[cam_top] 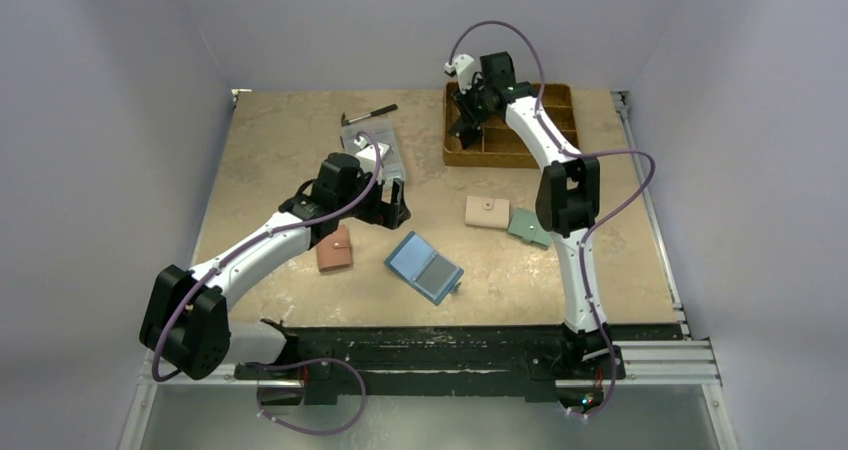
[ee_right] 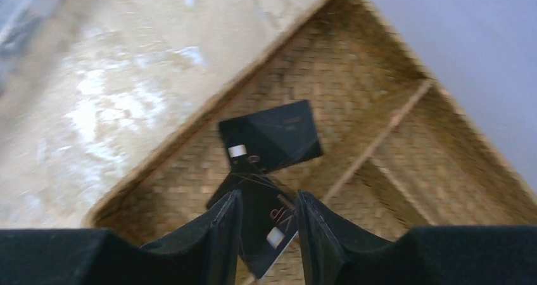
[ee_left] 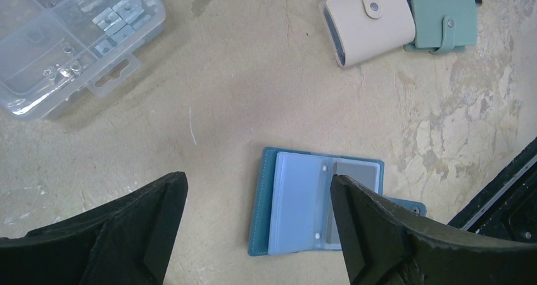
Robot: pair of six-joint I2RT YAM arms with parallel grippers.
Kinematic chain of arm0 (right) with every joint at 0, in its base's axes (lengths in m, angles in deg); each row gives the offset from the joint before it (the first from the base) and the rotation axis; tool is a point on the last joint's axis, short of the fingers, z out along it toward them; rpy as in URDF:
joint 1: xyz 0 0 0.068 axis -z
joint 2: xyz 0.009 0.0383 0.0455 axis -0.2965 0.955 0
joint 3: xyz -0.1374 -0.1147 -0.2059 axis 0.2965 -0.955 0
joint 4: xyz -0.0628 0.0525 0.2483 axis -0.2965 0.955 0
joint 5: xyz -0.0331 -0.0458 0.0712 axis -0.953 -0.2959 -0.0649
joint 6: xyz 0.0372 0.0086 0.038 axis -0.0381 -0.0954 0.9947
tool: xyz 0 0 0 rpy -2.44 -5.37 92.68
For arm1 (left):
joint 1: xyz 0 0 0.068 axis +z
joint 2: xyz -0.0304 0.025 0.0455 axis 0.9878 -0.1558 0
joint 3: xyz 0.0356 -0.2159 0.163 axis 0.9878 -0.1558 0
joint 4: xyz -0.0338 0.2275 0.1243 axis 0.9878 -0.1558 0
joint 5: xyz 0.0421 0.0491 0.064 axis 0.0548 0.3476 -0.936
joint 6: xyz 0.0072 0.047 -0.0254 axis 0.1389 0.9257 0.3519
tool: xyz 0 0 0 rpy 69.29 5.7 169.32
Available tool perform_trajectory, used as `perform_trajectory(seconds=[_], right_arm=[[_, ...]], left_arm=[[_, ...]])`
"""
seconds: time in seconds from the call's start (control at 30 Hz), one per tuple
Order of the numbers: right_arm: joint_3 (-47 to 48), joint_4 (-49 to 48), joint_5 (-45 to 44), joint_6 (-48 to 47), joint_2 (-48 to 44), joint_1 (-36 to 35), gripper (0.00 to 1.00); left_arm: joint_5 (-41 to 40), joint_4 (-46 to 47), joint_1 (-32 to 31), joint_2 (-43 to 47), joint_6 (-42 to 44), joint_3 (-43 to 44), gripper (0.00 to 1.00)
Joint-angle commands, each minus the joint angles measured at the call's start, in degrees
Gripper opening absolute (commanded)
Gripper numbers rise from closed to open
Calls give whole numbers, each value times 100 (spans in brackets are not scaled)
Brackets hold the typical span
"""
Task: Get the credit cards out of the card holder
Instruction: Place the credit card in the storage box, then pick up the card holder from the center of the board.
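The card holder [cam_top: 424, 268] lies open on the table, blue outside with pale blue sleeves [ee_left: 316, 202]. A greyish credit card [ee_left: 356, 171] shows in its right sleeve. My left gripper [cam_top: 398, 208] hangs open above it [ee_left: 256, 190], touching nothing. My right gripper [cam_top: 465, 130] is over the woven basket [cam_top: 500, 155]. Its jaws [ee_right: 269, 199] stand apart, and a black credit card [ee_right: 266, 225] sits tilted and loose in the gap. Another black credit card [ee_right: 272, 133] lies flat on the basket floor [ee_right: 456, 171].
A clear plastic parts box [cam_top: 375, 145] [ee_left: 63, 38] and a hammer [cam_top: 370, 114] lie behind the left gripper. A pink wallet [cam_top: 334, 250] sits left of the card holder. Beige [cam_top: 487, 212] [ee_left: 370, 22] and teal [cam_top: 528, 228] [ee_left: 443, 22] wallets lie to its right.
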Motion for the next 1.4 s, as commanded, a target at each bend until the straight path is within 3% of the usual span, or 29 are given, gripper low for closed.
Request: perform_trajectory(seconds=[0.0,0.13,0.27,0.5,0.6,0.73,0.83,0.97,1.2,1.37], right_arm=[[312,-944,-1180,268,-112,59,45],[205,-973,-1155,260,-458,56,48],[-272,-747,-512,139,-1163,63,57],[-2913,-1047,837,139,-3536,60,73],[-4338,-1439,1464,341,-4628,97,98],[-6127,-1519,2739,385,-5742,114,99],[-7203,-1631,3612,-92,-6532,113,99],[-7994,-1448,3777,-823,-7341,117,99],[-9209,-1929,3992,-1060,-8011,226,99],[-9349,-2030,4057,-1091,-8106,341,99]], left_arm=[[38,128,58,143,120,191,89],[96,211,58,182,75,147,90],[274,384,67,215,-82,50,90],[965,980,67,365,-812,-430,89],[1421,1518,67,403,-1329,-687,84],[1717,1677,-13,417,-1888,-962,79],[1252,1332,-425,556,-1836,-1005,79],[-10,450,-1245,542,-1625,-876,78],[-1151,148,-1990,422,-1751,-971,73],[-1645,83,-2451,18,-1578,-693,72]])
